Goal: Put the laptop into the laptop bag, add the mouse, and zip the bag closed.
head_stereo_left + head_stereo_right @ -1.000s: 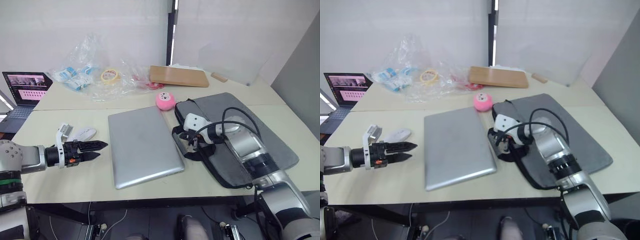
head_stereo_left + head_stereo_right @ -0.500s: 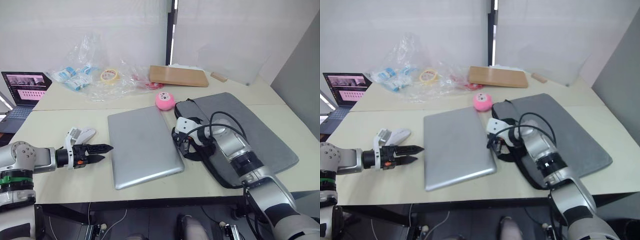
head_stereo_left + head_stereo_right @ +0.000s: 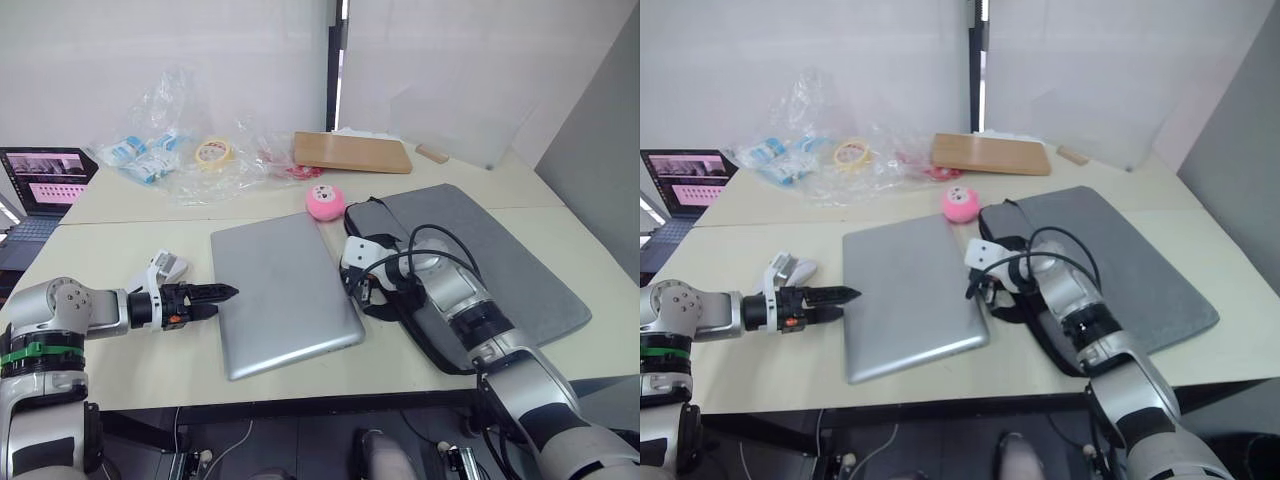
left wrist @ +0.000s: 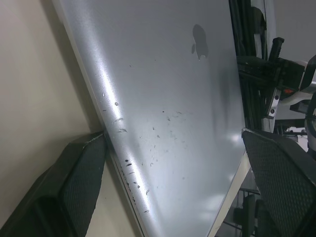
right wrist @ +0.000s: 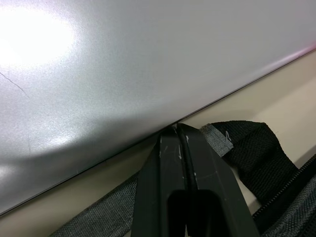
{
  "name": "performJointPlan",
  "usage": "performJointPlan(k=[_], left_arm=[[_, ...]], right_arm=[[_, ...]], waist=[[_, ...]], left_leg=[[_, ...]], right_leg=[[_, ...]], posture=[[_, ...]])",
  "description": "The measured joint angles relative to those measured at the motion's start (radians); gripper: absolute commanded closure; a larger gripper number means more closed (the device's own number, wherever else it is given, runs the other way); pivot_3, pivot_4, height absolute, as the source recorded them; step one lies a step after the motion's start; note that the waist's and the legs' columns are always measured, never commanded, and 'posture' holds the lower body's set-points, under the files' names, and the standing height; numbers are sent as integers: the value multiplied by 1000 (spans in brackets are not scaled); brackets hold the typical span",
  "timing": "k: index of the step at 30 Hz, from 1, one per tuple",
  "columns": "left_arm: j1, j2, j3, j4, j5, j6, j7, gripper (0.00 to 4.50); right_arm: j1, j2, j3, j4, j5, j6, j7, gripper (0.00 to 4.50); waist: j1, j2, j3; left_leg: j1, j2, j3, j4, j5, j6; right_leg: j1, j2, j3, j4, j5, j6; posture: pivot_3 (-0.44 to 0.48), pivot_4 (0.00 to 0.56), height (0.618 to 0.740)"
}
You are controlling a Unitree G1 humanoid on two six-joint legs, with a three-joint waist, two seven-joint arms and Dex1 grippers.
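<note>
While the laptop [image 3: 284,291] lies flat mid-frame in the left eye view, the laptop bag [image 3: 500,265] sits to its right and the mouse [image 3: 167,266] peeks out at left behind the left gripper [image 3: 226,292], whose tips reach the laptop's left edge. The right gripper [image 3: 350,283] touches its right edge. Left wrist view: fingers [image 4: 79,185] spread wide, straddling the lid. Right wrist view: fingers [image 5: 170,163] pressed together at the laptop's edge, over a bag strap [image 5: 242,145].
</note>
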Motion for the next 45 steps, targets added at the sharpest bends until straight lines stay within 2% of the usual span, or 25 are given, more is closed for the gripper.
performJointPlan(k=[8,18,29,45], left_arm=[[-3,-32,56,-3,1,64,22,0],[-7,-88,72,-36,-3,116,26,0],[-9,-86,75,-37,-3,125,25,0],[-7,27,51,-38,-50,143,-28,0]], right_arm=[[22,4,-5,-33,0,14,-2,4476],[34,39,-4,-58,1,14,0,4476],[46,32,-5,-75,1,13,-1,4476],[62,29,-3,-96,10,5,20,4476]], waist=[[-1,0,0],[-16,0,0],[-22,0,0],[-24,0,0]], left_leg=[[0,0,0,-1,0,0],[-1,0,-2,-2,0,0],[-1,0,-2,-2,0,0],[0,0,-3,-3,0,0]], right_leg=[[0,1,0,-1,0,0],[0,1,-1,-2,0,0],[-1,1,-1,-2,0,0],[-1,2,-1,-2,0,-1]], posture=[[0,150,740],[0,150,740],[0,150,740],[0,150,740]])
